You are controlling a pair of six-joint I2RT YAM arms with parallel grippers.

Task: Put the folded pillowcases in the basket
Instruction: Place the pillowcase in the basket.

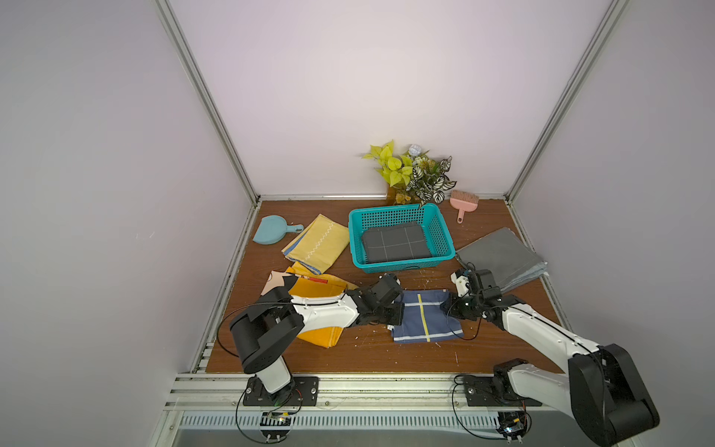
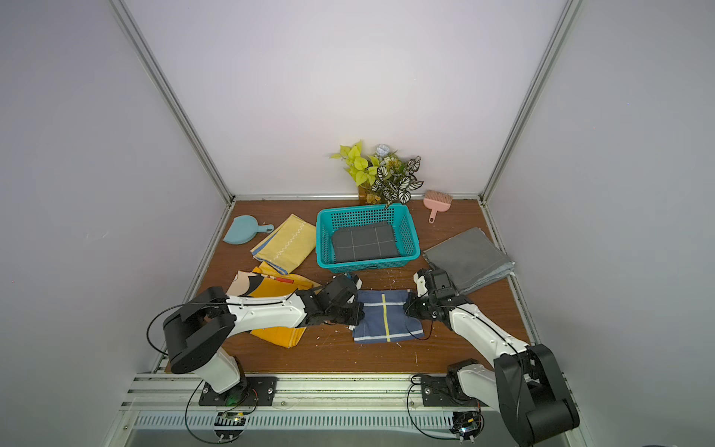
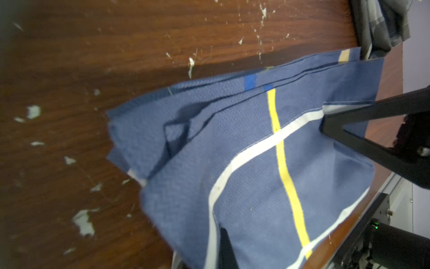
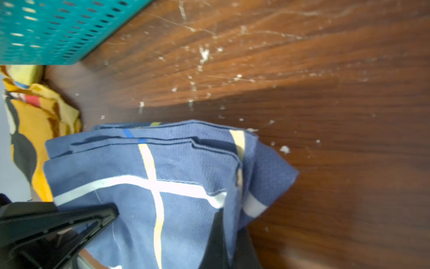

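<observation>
Blue striped folded pillowcase (image 1: 425, 319) lies on the wooden table (image 1: 367, 356), at 6 o'clock from the teal basket (image 1: 439, 232). I find the left gripper (image 1: 398, 312) clamped on its 9 o'clock edge and the right gripper (image 1: 448, 308) clamped on its 3 o'clock edge. A grey checked cloth (image 1: 394, 242) lies inside the basket.

Folded blue striped pillowcase (image 1: 425, 321), near teal basket (image 1: 439, 236)

place: robot lab cell | signs: blank walls (image 1: 348, 96), aluminium frame (image 1: 205, 100), arm bases (image 1: 280, 391) bolted to rail (image 1: 387, 389), scuffed tabletop (image 1: 367, 356)
</observation>
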